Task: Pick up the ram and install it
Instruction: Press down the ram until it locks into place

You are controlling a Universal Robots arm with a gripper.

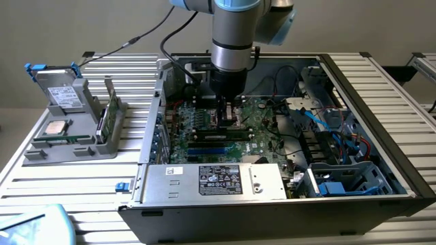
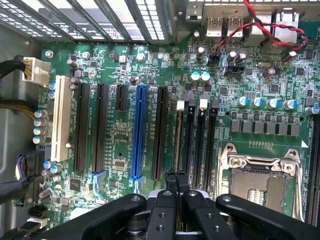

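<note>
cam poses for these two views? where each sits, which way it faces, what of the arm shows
Exterior view: off the arm, raised, looking down into the open PC case on a slatted table; the arm's wrist and gripper reach down over the motherboard.
Wrist view: on the wrist, looking straight down at the motherboard; the black gripper shows, jaws together over the RAM slots.
Shared: gripper, motherboard, empty CPU socket.

Slatted metal table [image 1: 81,178] carries an open computer case [image 1: 272,204] at centre; a grey parts holder [image 1: 75,138] rests at its 9 o'clock, well apart from a light-blue and white object at the front left corner
</note>
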